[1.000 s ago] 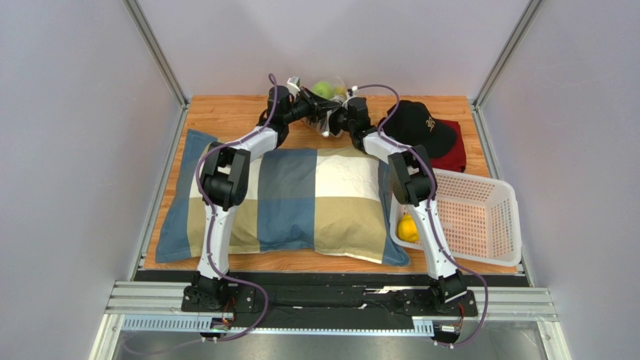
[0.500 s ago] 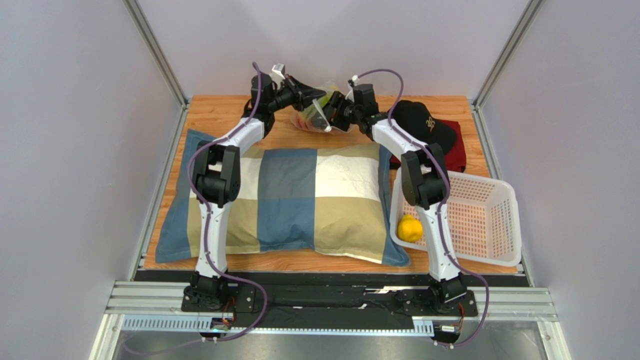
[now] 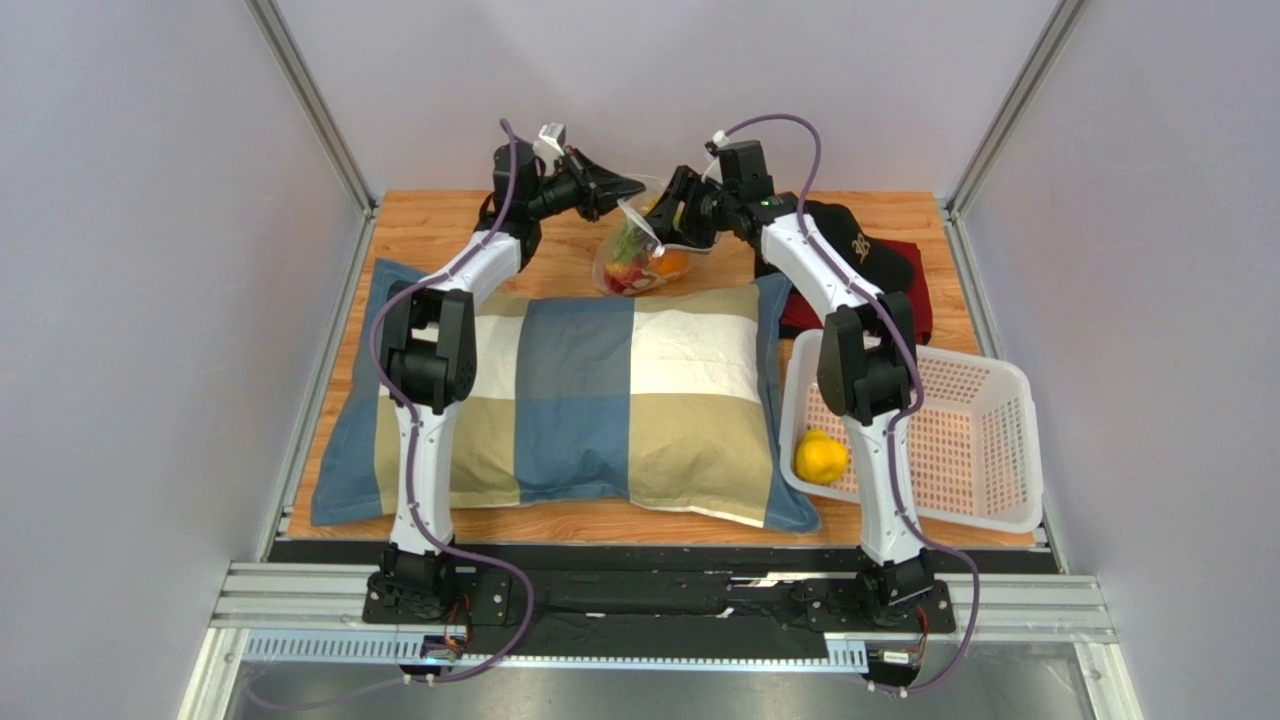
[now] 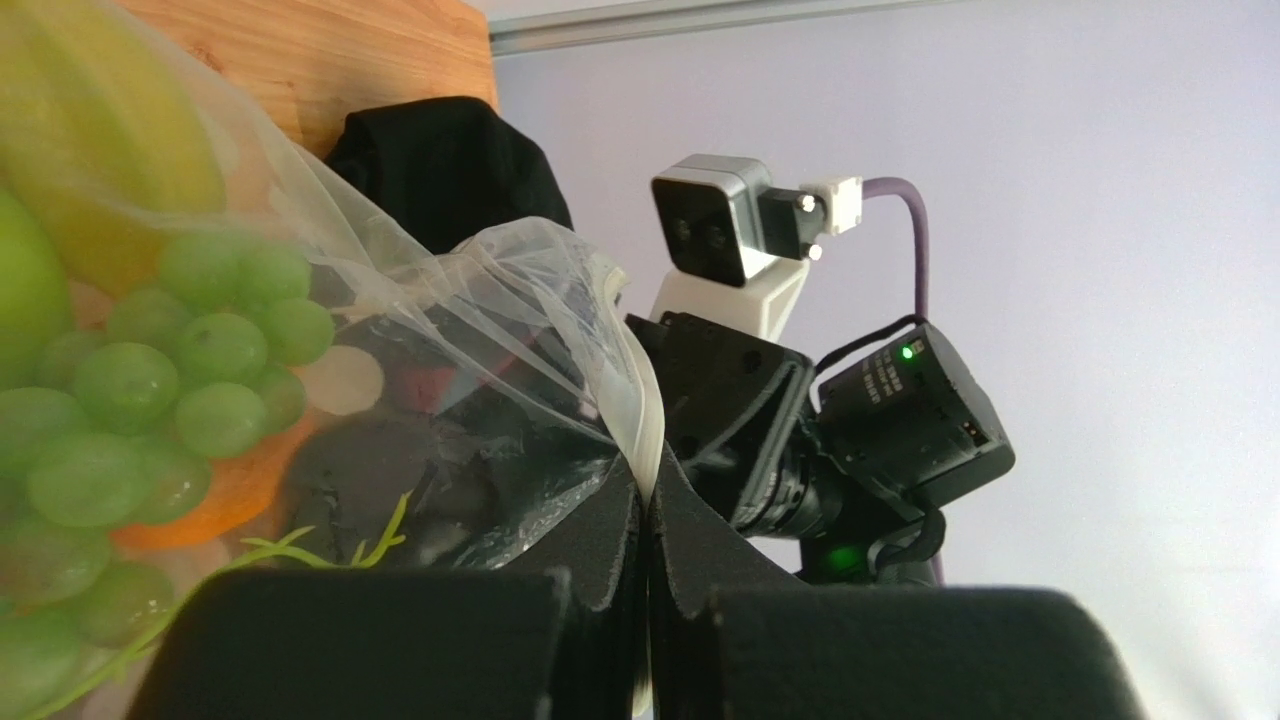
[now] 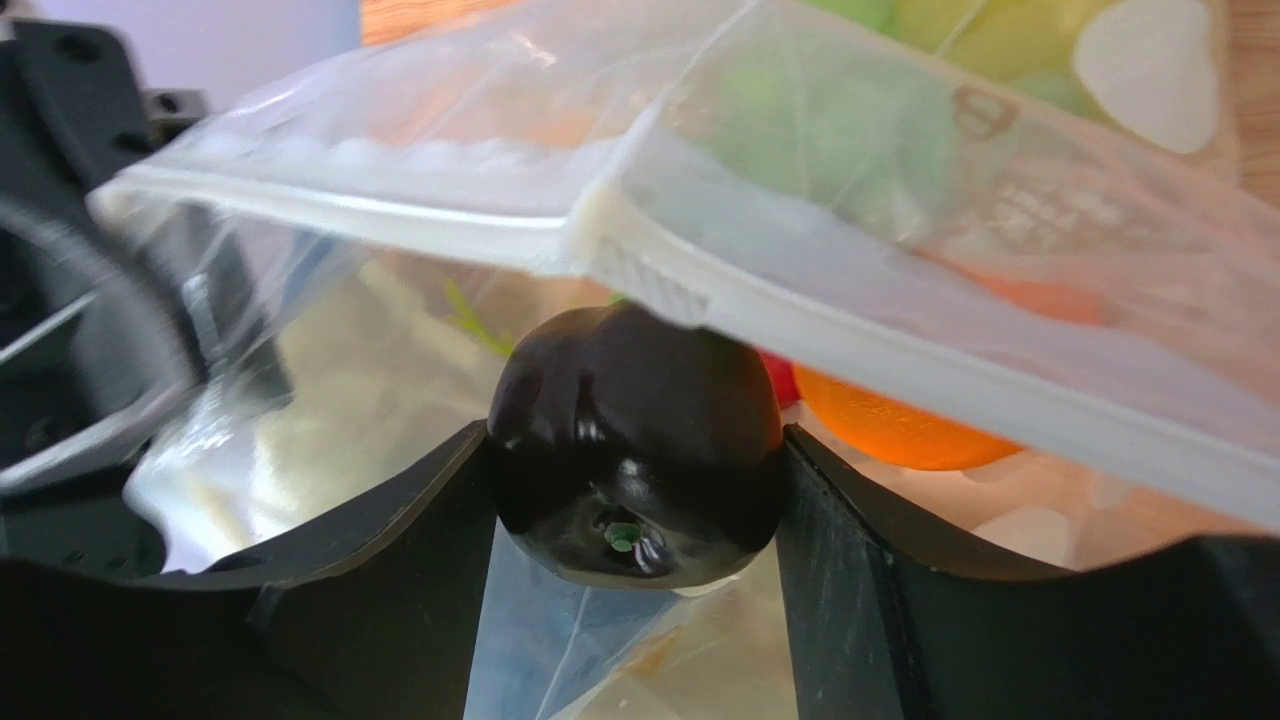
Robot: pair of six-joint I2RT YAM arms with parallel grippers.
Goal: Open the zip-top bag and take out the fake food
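No text can be read; the gold mark on the black cap (image 3: 879,258) is too small.

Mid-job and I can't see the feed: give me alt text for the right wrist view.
The right gripper clamps a dark purple fruit between its black fingers. The clear zip-top bag has its zipper edge crossing just above, with an orange piece and green pieces showing through the plastic.

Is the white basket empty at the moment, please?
No, a yellow lemon lies in the basket, at its near corner on the pillow side.
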